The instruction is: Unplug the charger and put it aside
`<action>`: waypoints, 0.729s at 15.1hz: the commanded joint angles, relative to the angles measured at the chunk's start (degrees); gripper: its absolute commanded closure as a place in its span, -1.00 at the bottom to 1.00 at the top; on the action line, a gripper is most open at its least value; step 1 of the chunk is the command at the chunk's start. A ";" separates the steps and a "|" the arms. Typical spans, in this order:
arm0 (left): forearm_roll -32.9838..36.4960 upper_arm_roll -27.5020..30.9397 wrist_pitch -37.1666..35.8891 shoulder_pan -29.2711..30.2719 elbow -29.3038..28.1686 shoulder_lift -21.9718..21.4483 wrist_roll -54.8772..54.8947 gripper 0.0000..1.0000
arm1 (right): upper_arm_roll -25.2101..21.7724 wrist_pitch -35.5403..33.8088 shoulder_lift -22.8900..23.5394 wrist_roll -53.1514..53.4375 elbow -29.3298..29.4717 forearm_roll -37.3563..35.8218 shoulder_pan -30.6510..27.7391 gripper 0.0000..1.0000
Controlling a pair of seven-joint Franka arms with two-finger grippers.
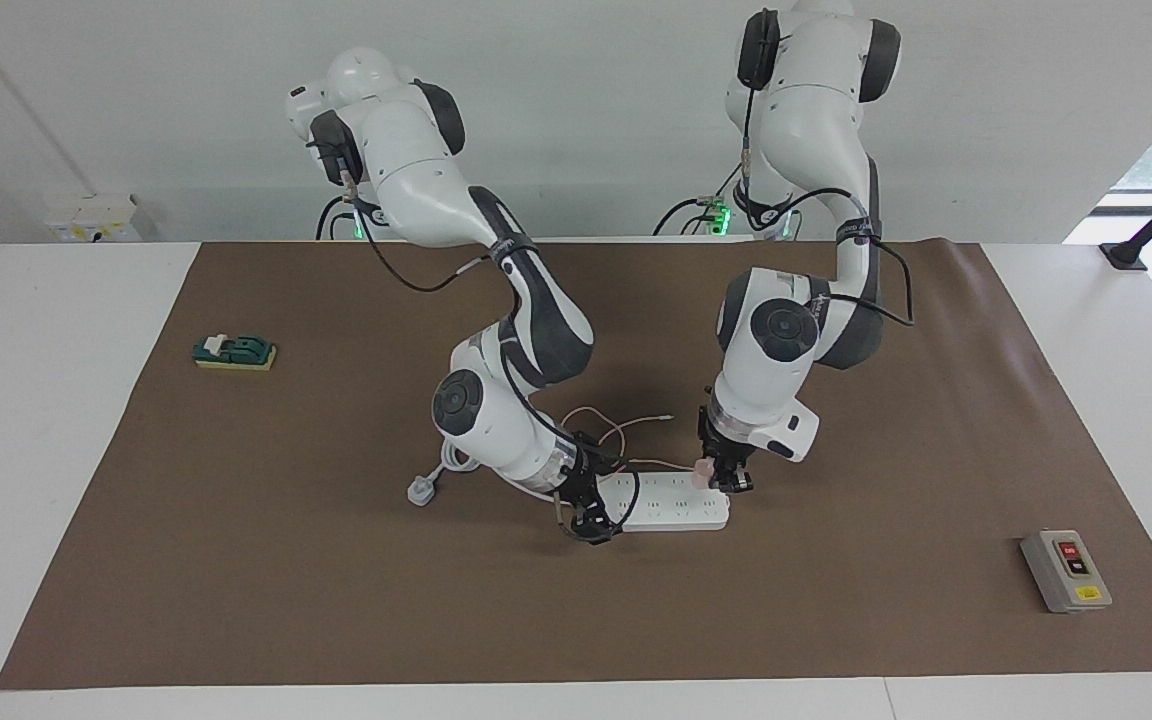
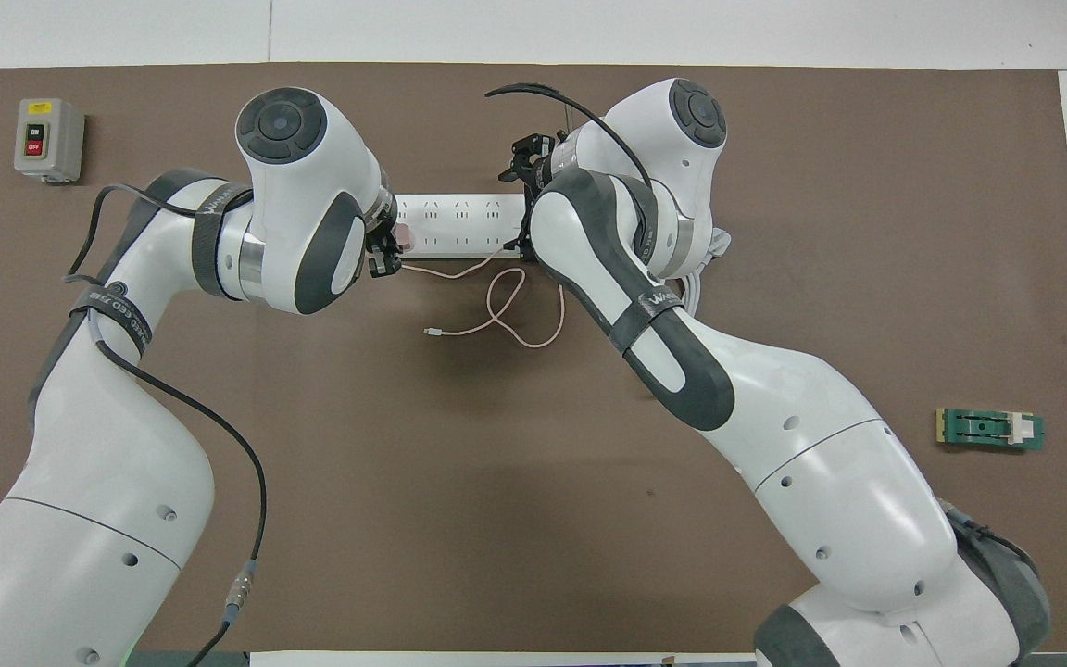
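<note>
left end effector (image 1: 721,478): closed on the pink charger (image 1: 703,471), which sits plugged in at the power strip (image 1: 671,503) end toward the left arm.
right end effector (image 1: 591,520): down on the strip's other end — fingers open.
risk: strip lifts with charger if bracing slips; an angled pull could jam the pins.
views: facing shows the grasp; overhead hides it under the wrist, but shows the cable (image 2: 506,310) loop.
</note>
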 commanded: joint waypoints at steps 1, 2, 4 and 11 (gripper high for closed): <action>0.27 0.30 0.11 -1.20 -3.46 -1.89 -1.10 1.00 | 0.01 1.25 -0.54 -1.68 -1.52 1.04 -0.18 -0.99; 0.27 0.30 0.02 -1.20 -3.46 -1.89 -1.10 1.00 | 0.01 1.33 -0.54 -1.68 -1.52 1.03 -0.18 -0.99; 0.27 0.30 0.11 -1.20 -3.46 -1.89 -1.10 1.00 | 0.01 0.63 -0.54 -1.68 -1.52 1.12 -0.62 -0.99; 0.27 0.30 0.11 -1.11 -3.46 -1.89 -1.10 1.00 | 0.01 -0.42 -0.63 -1.33 -0.81 1.30 -0.89 -0.99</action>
